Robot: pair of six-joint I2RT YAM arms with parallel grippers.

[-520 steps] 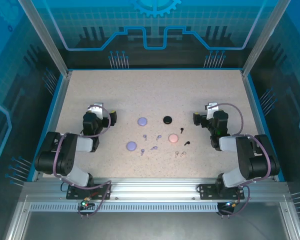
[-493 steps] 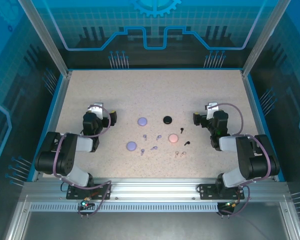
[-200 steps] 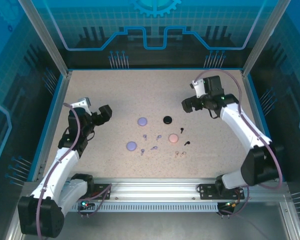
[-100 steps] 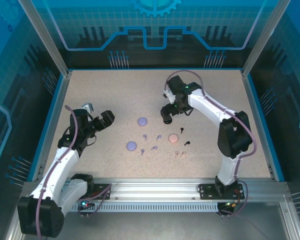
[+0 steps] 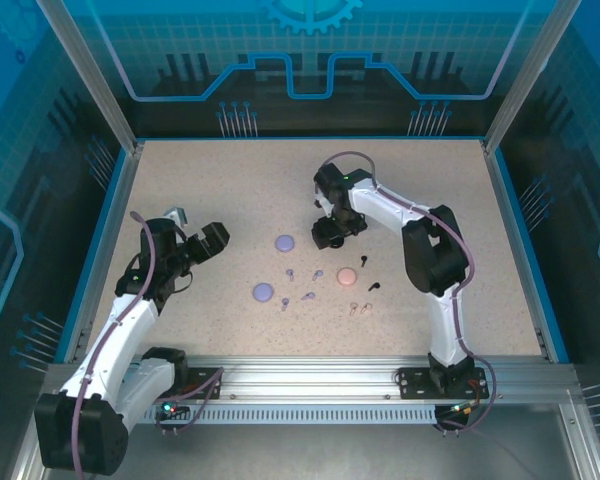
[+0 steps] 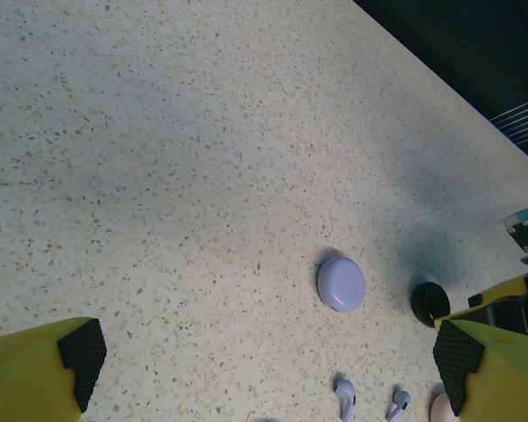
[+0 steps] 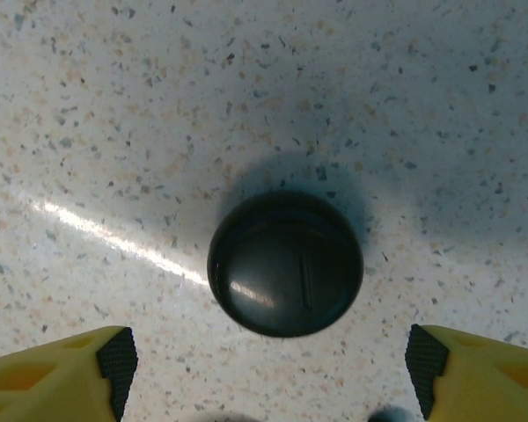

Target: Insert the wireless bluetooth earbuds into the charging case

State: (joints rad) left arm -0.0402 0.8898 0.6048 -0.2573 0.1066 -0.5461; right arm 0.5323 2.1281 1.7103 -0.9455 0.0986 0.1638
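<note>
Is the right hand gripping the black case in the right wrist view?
No, the right hand is open, its pads standing clear of the black case on both sides.

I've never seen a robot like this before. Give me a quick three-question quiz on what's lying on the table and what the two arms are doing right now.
1. Multiple choice: which round case lies on the table straight under the right gripper, between its open fingers? A) lavender B) black C) pink
2. True or false: the left gripper is open with nothing between its fingers.
3. Count: how many lavender cases are on the table?
Key: 1 B, the black case. 2 true. 3 two.
</note>
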